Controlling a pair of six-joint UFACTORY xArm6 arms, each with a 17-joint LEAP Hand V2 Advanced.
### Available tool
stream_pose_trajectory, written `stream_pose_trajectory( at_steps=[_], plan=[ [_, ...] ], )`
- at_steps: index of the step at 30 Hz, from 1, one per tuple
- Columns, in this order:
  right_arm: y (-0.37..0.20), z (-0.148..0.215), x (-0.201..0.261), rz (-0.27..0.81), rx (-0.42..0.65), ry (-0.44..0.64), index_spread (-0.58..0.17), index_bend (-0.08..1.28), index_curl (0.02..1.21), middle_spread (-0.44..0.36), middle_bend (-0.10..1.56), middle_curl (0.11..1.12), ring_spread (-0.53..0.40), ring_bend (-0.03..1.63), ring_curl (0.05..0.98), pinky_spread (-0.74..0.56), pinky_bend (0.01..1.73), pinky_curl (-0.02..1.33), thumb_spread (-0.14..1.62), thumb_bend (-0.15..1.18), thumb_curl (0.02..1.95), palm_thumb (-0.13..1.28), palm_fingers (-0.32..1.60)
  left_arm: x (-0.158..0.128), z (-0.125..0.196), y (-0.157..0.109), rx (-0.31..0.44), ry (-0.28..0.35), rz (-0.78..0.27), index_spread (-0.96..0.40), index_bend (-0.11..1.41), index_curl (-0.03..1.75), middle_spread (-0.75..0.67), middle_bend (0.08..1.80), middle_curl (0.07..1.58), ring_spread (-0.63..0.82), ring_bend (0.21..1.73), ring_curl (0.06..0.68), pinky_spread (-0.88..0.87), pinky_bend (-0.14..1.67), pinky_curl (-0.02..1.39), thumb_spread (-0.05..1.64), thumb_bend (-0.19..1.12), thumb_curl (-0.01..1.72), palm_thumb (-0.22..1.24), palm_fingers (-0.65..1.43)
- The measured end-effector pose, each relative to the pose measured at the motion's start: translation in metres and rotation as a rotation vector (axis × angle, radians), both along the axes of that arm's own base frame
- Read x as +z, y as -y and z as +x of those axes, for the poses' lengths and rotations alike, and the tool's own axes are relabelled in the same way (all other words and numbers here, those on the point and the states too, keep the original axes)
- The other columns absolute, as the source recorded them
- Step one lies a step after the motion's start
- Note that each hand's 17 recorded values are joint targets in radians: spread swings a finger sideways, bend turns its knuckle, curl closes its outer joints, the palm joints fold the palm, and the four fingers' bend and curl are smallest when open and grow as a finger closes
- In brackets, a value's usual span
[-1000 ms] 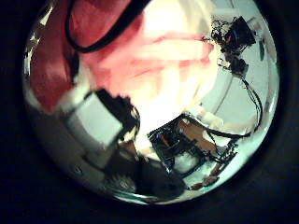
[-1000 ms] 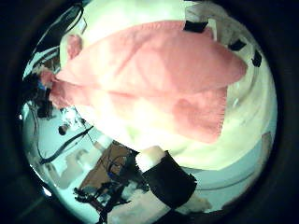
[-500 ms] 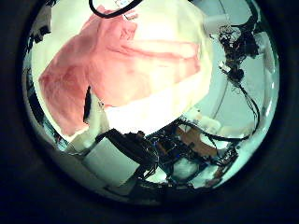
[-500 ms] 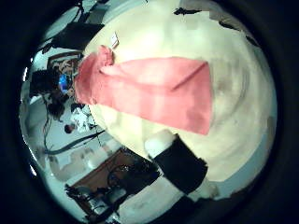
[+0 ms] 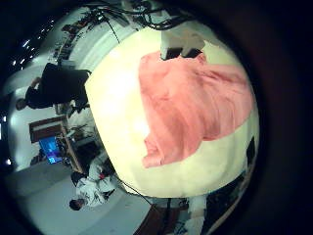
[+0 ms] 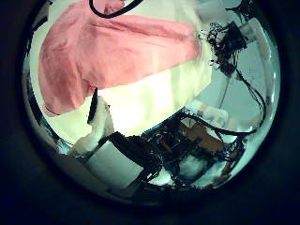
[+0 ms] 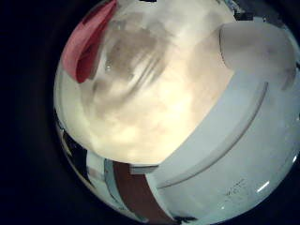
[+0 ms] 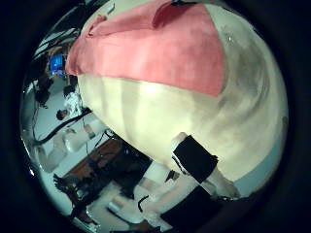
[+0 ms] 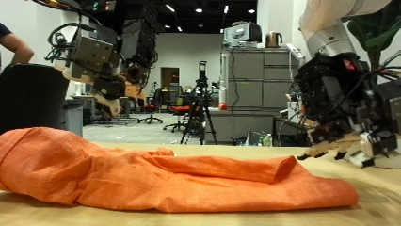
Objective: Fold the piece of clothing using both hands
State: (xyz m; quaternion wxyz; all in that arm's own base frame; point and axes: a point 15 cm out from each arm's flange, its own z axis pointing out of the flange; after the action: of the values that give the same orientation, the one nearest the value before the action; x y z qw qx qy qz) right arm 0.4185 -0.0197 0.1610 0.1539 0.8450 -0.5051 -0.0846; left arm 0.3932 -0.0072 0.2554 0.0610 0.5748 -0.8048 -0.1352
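Observation:
An orange piece of clothing [image 9: 163, 179] lies in a long, rumpled, partly folded heap on the pale table [image 9: 376, 212]. My left hand [image 9: 106, 66] hangs high above the heap's thicker end. My right hand [image 9: 344, 113] hangs low over the bare table, just beside the thin end, with relaxed fingers [image 9: 328, 146] and holds nothing. The cloth lies flat on the table and away from the palm in the left little finger side palm view [image 5: 191, 103], the left thumb side palm view [image 6: 112, 52] and the right thumb side palm view [image 8: 155, 49].
Grey cabinets [image 9: 257, 89], a tripod [image 9: 200, 104] and a black chair [image 9: 31, 99] stand behind the table.
Both thumb side palm views have shifted, so both hands have moved. A second ago the cloth was close against the left palm; now it lies farther off on the table.

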Motion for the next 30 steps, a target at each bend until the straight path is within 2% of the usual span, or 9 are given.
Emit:
stream_pose_trajectory(
  at_steps=[6,12,16,17,18,21,23,26,30],
  plan=[
    [-0.009,0.0,-0.031,-0.005,0.019,-0.036,-0.317,0.17,0.37,-0.004,0.19,0.35,0.153,0.27,0.264,0.28,0.25,0.38,1.08,-0.03,0.29,0.62,0.05,-0.02,-0.011,0.004,-0.002,-0.033,-0.003,0.15,0.14,0.32,0.36,0.18,0.35,0.53,0.57,0.208,0.47,0.47,0.3,1.11,-0.02,0.44,0.64,-0.05],
    [-0.009,0.002,-0.05,-0.042,0.009,-0.051,-0.269,0.18,0.35,-0.022,0.19,0.33,0.137,0.28,0.264,0.26,0.22,0.36,1.02,-0.02,0.3,0.64,0.15,-0.017,-0.013,0.003,-0.001,-0.031,0.0,0.15,0.14,0.29,0.36,0.18,0.33,0.54,0.56,0.206,0.47,0.45,0.3,1.11,-0.02,0.43,0.63,-0.04],
    [0.002,0.005,-0.05,-0.121,0.014,-0.037,-0.254,0.22,0.36,-0.062,0.25,0.35,0.044,0.34,0.268,0.19,0.17,0.32,1.01,-0.01,0.32,0.68,0.39,-0.016,-0.013,0.001,0.0,-0.031,0.001,0.15,0.14,0.28,0.36,0.19,0.32,0.54,0.55,0.205,0.47,0.44,0.3,1.12,-0.02,0.42,0.63,-0.04],
    [0.003,0.006,-0.049,-0.133,0.018,-0.032,-0.278,0.26,0.38,-0.108,0.31,0.36,-0.023,0.42,0.285,0.11,0.18,0.31,1.0,-0.01,0.32,0.7,0.59,-0.016,-0.013,0.001,0.002,-0.033,0.002,0.15,0.14,0.27,0.36,0.19,0.32,0.54,0.55,0.205,0.47,0.44,0.3,1.12,-0.02,0.42,0.63,-0.03],
    [0.002,0.006,-0.049,-0.134,0.022,-0.031,-0.285,0.25,0.37,-0.127,0.31,0.36,-0.054,0.43,0.275,0.08,0.17,0.29,0.99,-0.01,0.33,0.71,0.61,-0.017,-0.014,0.0,0.0,-0.034,0.001,0.15,0.14,0.27,0.36,0.19,0.32,0.54,0.55,0.206,0.47,0.44,0.3,1.12,-0.02,0.42,0.63,-0.03],
    [0.001,0.007,-0.043,-0.134,0.023,-0.018,-0.335,0.26,0.39,-0.175,0.42,0.41,-0.191,0.62,0.328,-0.2,0.33,0.31,0.99,-0.01,0.34,0.75,1.18,-0.018,-0.014,0.001,0.0,-0.037,0.003,0.15,0.14,0.26,0.36,0.19,0.32,0.54,0.55,0.207,0.47,0.44,0.3,1.12,-0.02,0.42,0.63,-0.03],
    [0.001,0.006,-0.04,-0.134,0.024,-0.012,-0.356,0.34,0.45,-0.199,0.54,0.47,-0.236,0.73,0.395,-0.34,0.46,0.37,0.98,-0.01,0.35,0.78,1.36,-0.018,-0.014,0.0,-0.001,-0.039,0.003,0.16,0.14,0.26,0.35,0.19,0.32,0.54,0.55,0.207,0.47,0.43,0.3,1.12,-0.02,0.41,0.63,-0.03],
    [0.003,0.003,-0.033,-0.131,0.028,-0.004,-0.362,0.48,0.53,-0.199,0.72,0.55,-0.269,0.83,0.452,-0.44,0.62,0.44,0.99,-0.01,0.36,0.82,1.45,-0.019,-0.014,0.0,0.0,-0.041,0.003,0.16,0.14,0.25,0.35,0.19,0.32,0.54,0.54,0.207,0.47,0.43,0.3,1.12,-0.02,0.41,0.63,-0.03],
    [0.011,-0.012,-0.024,-0.129,0.02,-0.002,-0.352,0.68,0.63,-0.179,0.91,0.63,-0.264,0.99,0.52,-0.44,0.83,0.54,1.01,0.01,0.39,0.92,1.42,-0.018,-0.015,-0.003,0.004,-0.042,0.002,0.16,0.15,0.25,0.35,0.19,0.32,0.54,0.54,0.207,0.47,0.42,0.3,1.12,-0.02,0.41,0.63,-0.02]
  ],
)
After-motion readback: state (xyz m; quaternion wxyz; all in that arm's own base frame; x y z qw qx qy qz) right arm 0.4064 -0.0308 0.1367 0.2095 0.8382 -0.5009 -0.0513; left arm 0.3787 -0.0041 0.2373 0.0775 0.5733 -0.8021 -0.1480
